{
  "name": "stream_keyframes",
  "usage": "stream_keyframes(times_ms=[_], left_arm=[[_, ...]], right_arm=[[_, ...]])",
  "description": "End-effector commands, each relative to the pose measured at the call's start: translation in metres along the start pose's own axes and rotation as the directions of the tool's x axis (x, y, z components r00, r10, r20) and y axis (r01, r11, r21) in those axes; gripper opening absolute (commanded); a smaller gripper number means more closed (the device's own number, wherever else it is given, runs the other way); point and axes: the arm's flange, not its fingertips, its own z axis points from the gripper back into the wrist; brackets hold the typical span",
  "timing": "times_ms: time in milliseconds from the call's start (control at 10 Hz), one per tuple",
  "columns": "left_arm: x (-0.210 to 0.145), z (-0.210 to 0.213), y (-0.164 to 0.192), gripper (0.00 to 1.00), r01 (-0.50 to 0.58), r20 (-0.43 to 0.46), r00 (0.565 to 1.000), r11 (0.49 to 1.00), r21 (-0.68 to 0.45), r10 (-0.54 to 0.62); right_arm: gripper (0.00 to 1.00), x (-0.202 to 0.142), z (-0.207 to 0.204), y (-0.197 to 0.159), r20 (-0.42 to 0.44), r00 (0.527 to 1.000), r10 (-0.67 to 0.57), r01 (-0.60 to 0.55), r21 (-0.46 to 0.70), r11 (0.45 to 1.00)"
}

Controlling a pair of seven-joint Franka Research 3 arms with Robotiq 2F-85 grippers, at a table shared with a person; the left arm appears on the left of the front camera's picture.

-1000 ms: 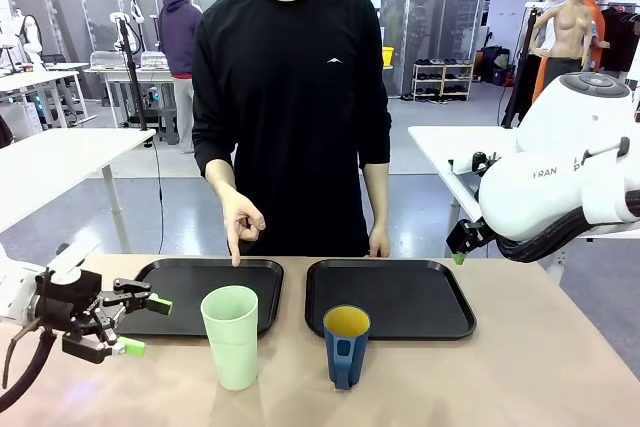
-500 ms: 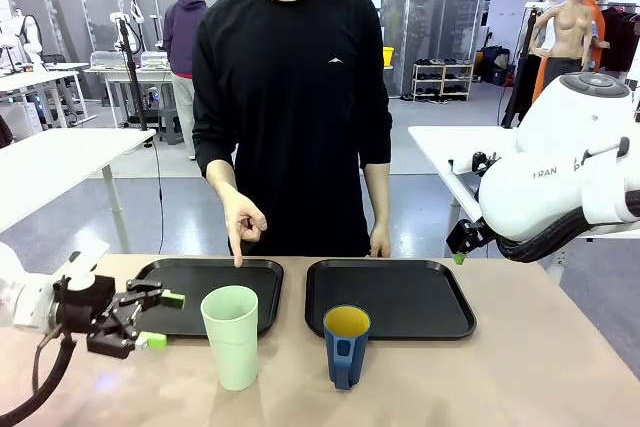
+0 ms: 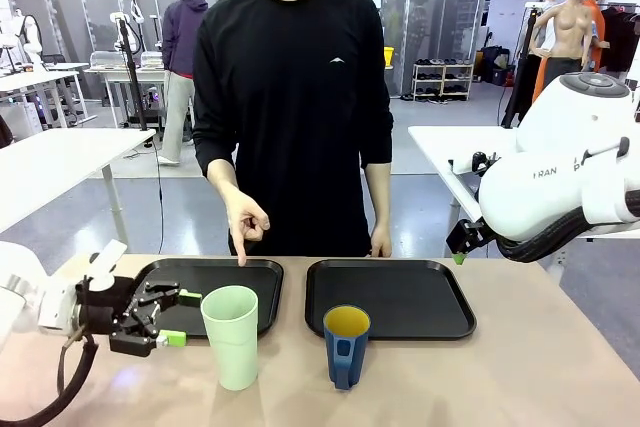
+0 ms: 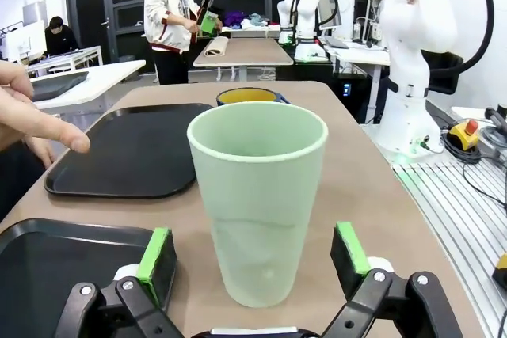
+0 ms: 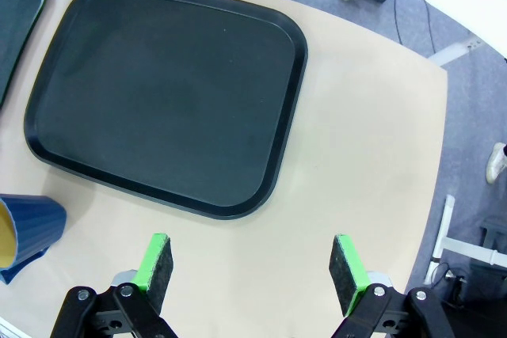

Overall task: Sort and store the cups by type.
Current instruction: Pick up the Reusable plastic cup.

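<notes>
Left tool [image 3: 182, 318] has slid in, fingers spread, tips just beside the green tumbler [image 3: 232, 337], not touching. Tumbler upright on worktop [image 3: 500, 377]; blue mug [image 3: 346, 347] right of it, tray [image 3: 230, 275] behind it, where a person's hand [image 3: 243, 222] points. Right tool [image 5: 249, 271] spread, well apart. Grasp looks imminent.

Two black trays, rounded corners: left tray [image 3: 200, 273], right tray [image 3: 400, 297], side by side (narrow gap) on tan surface [image 3: 520, 367]. Person in black shirt [image 3: 290, 97] standing behind.

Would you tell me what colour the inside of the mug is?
Yellow; the mug shows it best in front view.
</notes>
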Motion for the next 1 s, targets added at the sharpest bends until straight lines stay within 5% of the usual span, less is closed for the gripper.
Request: stream_keyframes(times_ms=[0, 200, 300, 900], left_arm=[[-0.032, -0.012, -0.003, 1.00, 0.051, 0.013, 0.999, 0.999, 0.016, -0.052], [-0.035, -0.016, 0.000, 1.00, 0.056, 0.001, 0.998, 0.998, 0.019, -0.057], [0.000, -0.005, 0.005, 1.00, 0.000, -0.002, 1.000, 1.000, -0.006, 0.000], [-0.002, -0.011, 0.016, 1.00, -0.014, -0.005, 1.000, 0.999, -0.037, 0.014]], right_arm=[[1.00, 0.000, 0.000, -0.001, 0.001, 1.000, -0.003, 0.003, 0.000, 1.000], [1.00, 0.000, 0.000, -0.001, 0.001, 1.000, -0.003, 0.003, 0.000, 1.000], [1.00, 0.000, 0.000, -0.001, 0.001, 1.000, -0.003, 0.003, 0.000, 1.000], [1.00, 0.000, 0.000, -0.001, 0.001, 1.000, -0.003, 0.003, 0.000, 1.000]])
